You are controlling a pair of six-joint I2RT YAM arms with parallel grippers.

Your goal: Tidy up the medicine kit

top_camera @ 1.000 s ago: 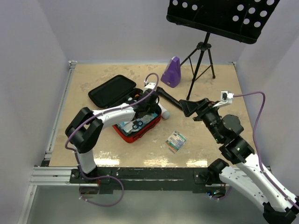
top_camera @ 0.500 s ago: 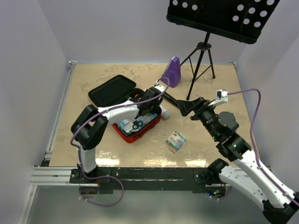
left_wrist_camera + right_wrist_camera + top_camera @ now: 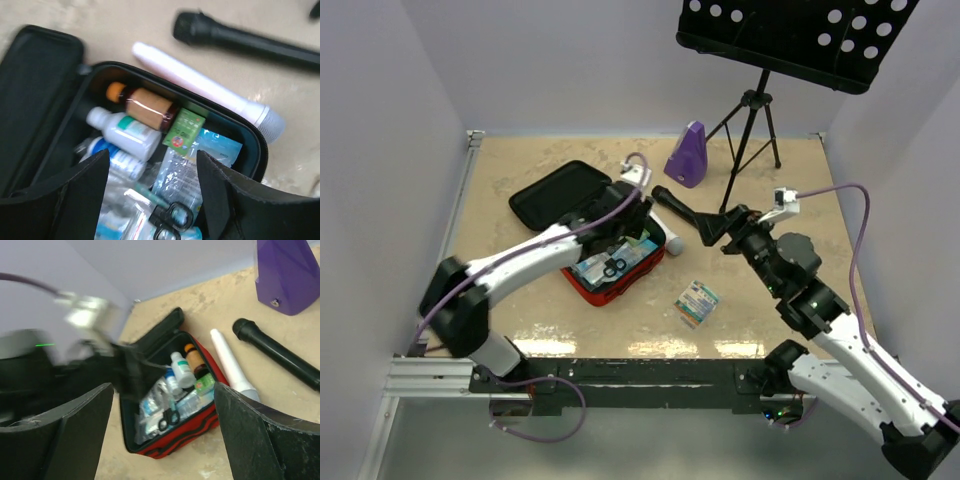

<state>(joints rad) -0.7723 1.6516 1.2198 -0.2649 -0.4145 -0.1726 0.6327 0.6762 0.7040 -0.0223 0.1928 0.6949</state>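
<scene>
Red fabric covers the outside of the medicine kit [image 3: 592, 292], which lies unzipped on the bench [image 3: 540, 310] a little left of centre, its black lid [image 3: 558, 194] folded flat towards the far left corner. We see the left claw [image 3: 150, 162] hanging above the open tray with its two black fingers [image 3: 60, 200] spread wide and nothing between them, so it is released; the contents show through the gap. Along the far wall of the tray a brown bottle [image 3: 147, 106] with an orange cap lies on its side, and just beside it a white bottle [image 3: 127, 132] also lies down. A small green box [image 3: 184, 129] touches the brown bottle's base end, with a pale blue packet [image 3: 220, 149] next to it. Closer to the front of the tray, black-handled scissors [image 3: 169, 220] rest on clear sachets. Outside the kit, a white tube [image 3: 200, 82] lies on the bench just beside the tray's outer wall, and a black rod [image 3: 240, 37] lies beyond that, apart from it. The right claw [image 3: 162, 387] hovers above the bench to the right of the kit, tilted towards it, its fingers likewise wide apart and gripping nothing. A flat printed packet [image 3: 697, 302] lies alone on the bench near the front edge, well apart from the kit. At the back we find a purple metronome [image 3: 688, 157] and a black music stand [image 3: 790, 45] on its tripod.
</scene>
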